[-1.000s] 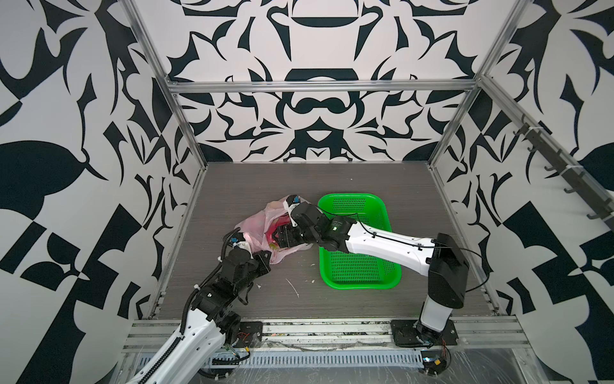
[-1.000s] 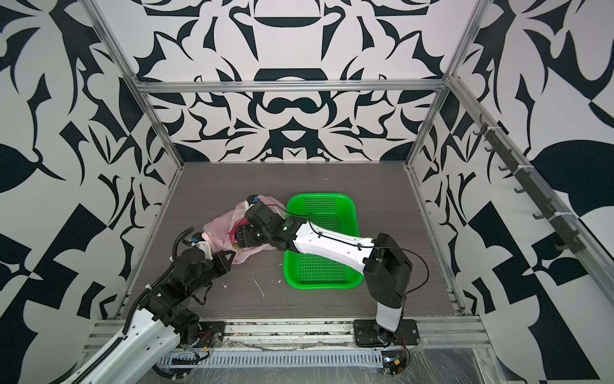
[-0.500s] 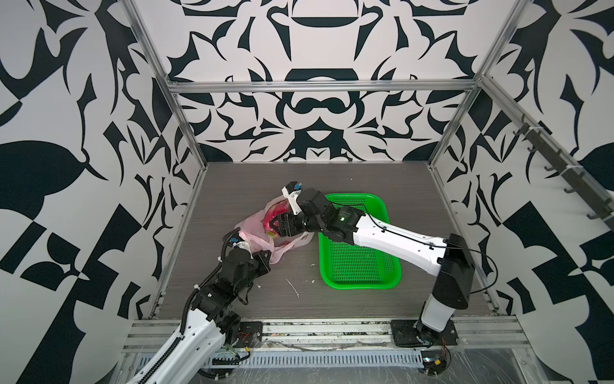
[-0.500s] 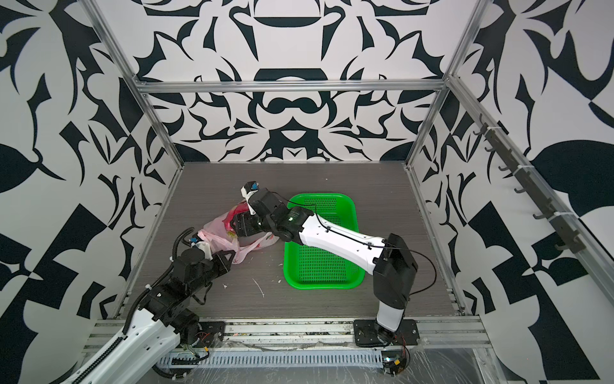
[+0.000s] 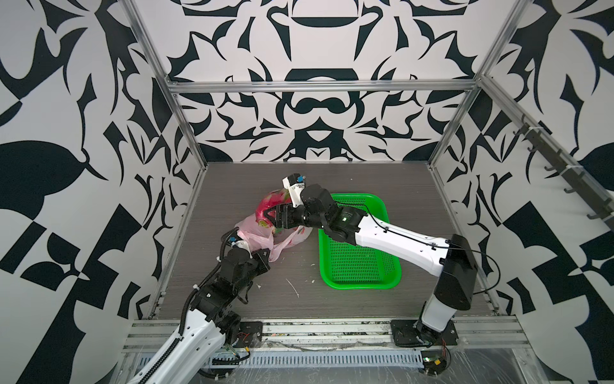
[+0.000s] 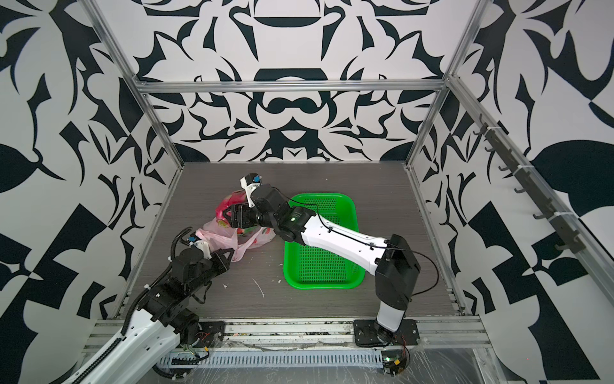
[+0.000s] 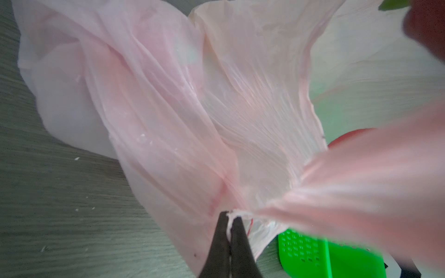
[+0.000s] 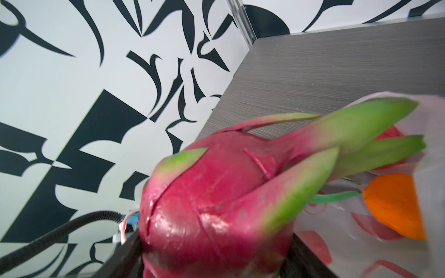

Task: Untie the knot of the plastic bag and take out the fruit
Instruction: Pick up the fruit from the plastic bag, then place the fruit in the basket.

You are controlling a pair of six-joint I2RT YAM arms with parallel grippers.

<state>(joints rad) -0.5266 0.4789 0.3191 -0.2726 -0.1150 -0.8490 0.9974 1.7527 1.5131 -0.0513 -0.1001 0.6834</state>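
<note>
The pink plastic bag (image 5: 257, 237) lies crumpled and open-mouthed on the grey table, left of the basket, in both top views (image 6: 221, 237). My left gripper (image 7: 230, 216) is shut on a thin edge of the bag's plastic at its near side (image 5: 265, 257). My right gripper (image 5: 270, 214) holds a magenta dragon fruit (image 5: 267, 206) with green scales above the bag; the jaws stand wide around it (image 8: 216, 204). An orange fruit (image 8: 397, 204) shows inside the bag (image 8: 361, 240). No knot shows in any view.
A green perforated basket (image 5: 358, 266) stands right of the bag, partly under my right arm; its corner shows in the left wrist view (image 7: 308, 250). Small white scraps (image 5: 294, 287) lie on the table in front. Patterned walls enclose three sides.
My right gripper has risen out of the bag with the dragon fruit in it, moving up and toward the back. The left gripper has stayed put on the bag.
</note>
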